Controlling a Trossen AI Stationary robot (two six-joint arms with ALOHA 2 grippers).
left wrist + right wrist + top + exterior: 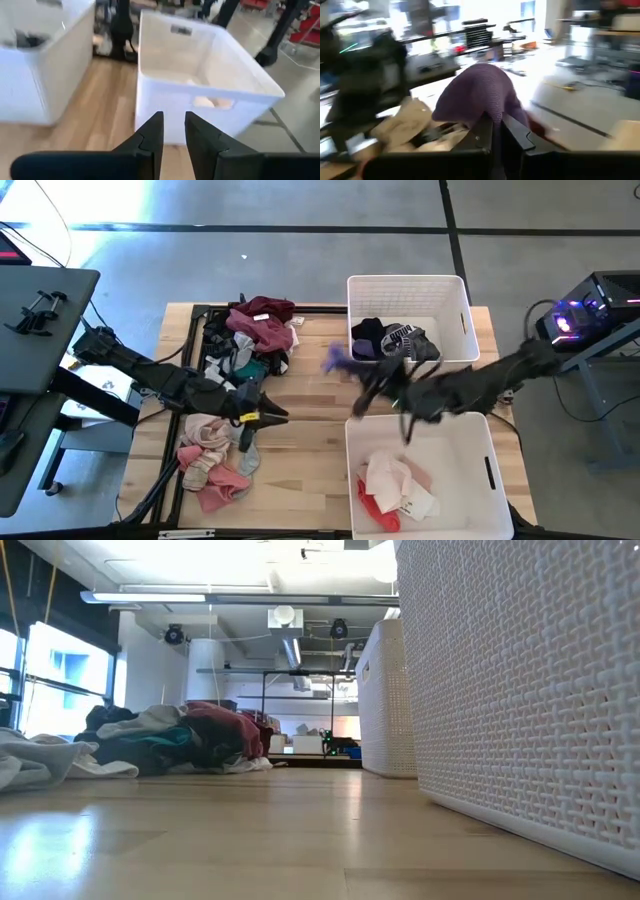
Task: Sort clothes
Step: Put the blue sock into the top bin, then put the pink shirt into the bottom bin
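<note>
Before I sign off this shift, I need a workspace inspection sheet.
Surface: wooden table, bare in the middle.
Job's things: dark clothes pile; pink pile; purple garment held up.
Clutter: two white bins, far bin with dark items, near bin with pale and red items.
Pincers: right pincer shut on purple garment; left pincer slightly open, empty.
Cables: nothing seen.
Surroundings: grey floor.
</note>
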